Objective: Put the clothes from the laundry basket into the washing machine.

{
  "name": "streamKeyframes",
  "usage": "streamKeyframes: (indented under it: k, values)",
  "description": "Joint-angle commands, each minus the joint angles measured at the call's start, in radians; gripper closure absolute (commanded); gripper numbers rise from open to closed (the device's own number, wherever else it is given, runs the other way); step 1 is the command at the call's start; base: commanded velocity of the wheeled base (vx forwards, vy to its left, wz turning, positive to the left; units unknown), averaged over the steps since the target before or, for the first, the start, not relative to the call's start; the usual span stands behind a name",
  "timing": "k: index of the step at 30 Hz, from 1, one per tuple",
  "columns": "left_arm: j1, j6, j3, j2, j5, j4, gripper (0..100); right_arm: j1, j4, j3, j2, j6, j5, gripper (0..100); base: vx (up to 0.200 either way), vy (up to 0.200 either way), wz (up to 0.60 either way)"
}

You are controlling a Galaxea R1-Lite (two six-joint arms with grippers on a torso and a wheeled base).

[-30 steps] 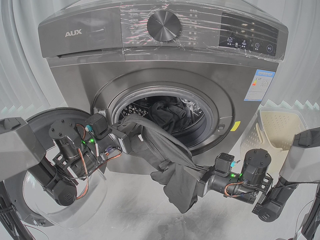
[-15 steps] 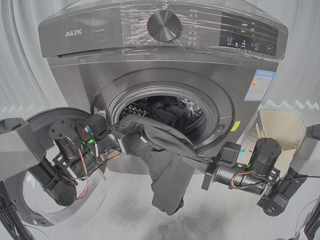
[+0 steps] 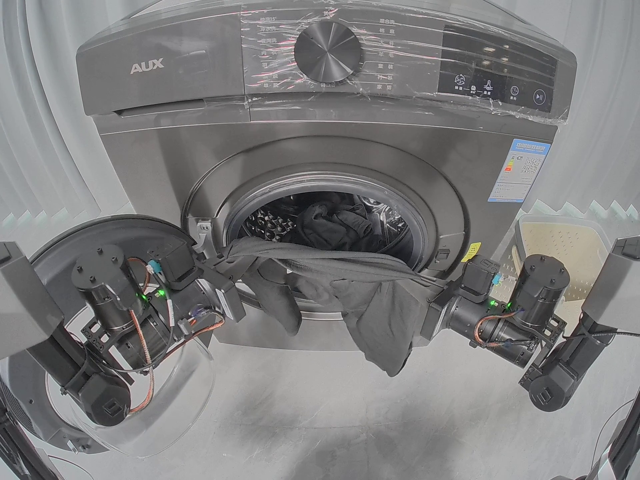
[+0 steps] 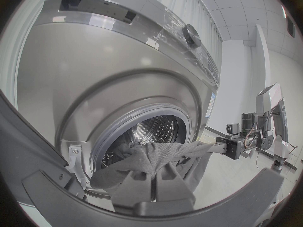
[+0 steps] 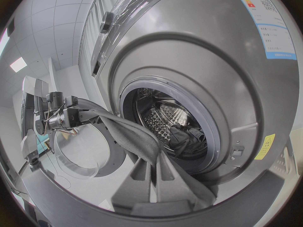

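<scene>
The limp, dark garment point(image 3: 353, 278) sags between left gripper point(image 3: 223, 263) and right gripper point(image 3: 437, 287), fingers point(image 4: 135, 189) of both clamped on its top edge, likely the best hold for soft cloth.

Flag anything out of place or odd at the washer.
The dark garment is stretched between the left gripper and right gripper across the drum opening, its loose end dangling outside the washer. Wrinkled film covers the control panel.
</scene>
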Motion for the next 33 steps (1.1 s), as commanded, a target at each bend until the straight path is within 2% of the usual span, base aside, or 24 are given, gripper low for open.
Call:
streamKeyframes:
  k: [1,4,6,8,10,11,14,21,23,28,33]
  values:
    - [0.000,0.000,0.028,-0.060,0.004,0.000,100,0.001,-0.001,0.013,-0.035,0.000,-0.004,100,0.000,0.000,0.00]
    - [0.000,0.001,0.030,-0.064,0.004,0.000,100,0.000,-0.001,0.029,-0.041,-0.003,-0.015,100,0.000,0.000,0.00]
    - [0.000,0.001,0.025,-0.068,0.004,0.000,100,0.003,-0.003,0.052,-0.053,-0.002,-0.044,100,0.000,0.000,0.00]
    - [0.000,0.000,0.025,-0.068,0.004,0.000,100,0.007,-0.001,0.072,-0.069,0.006,-0.055,100,0.000,0.000,0.00]
    - [0.000,0.000,0.025,-0.069,0.004,0.000,100,0.010,0.002,0.076,-0.075,0.010,-0.055,100,0.000,0.000,0.00]
    - [-0.004,0.000,0.031,-0.075,0.004,0.000,100,0.038,0.001,0.088,-0.078,0.013,-0.055,100,0.000,0.000,0.00]
    - [-0.011,0.003,0.030,-0.075,0.004,0.000,100,0.059,0.001,0.090,-0.081,0.013,-0.058,100,0.000,0.000,0.00]
    - [-0.016,0.006,0.043,-0.080,0.002,0.000,100,0.055,0.001,0.090,-0.049,0.010,-0.079,100,0.000,0.000,0.00]
    - [-0.025,0.009,0.056,-0.101,0.004,0.001,100,0.056,0.001,0.079,-0.024,0.016,-0.101,100,0.000,0.000,0.00]
    - [-0.037,0.010,0.062,-0.106,0.004,0.001,100,0.035,-0.003,-0.011,0.115,0.021,-0.102,100,0.000,0.000,0.00]
    - [-0.039,0.010,0.063,-0.106,0.004,0.001,100,0.027,-0.001,-0.060,0.192,0.020,-0.102,100,0.000,0.000,0.00]
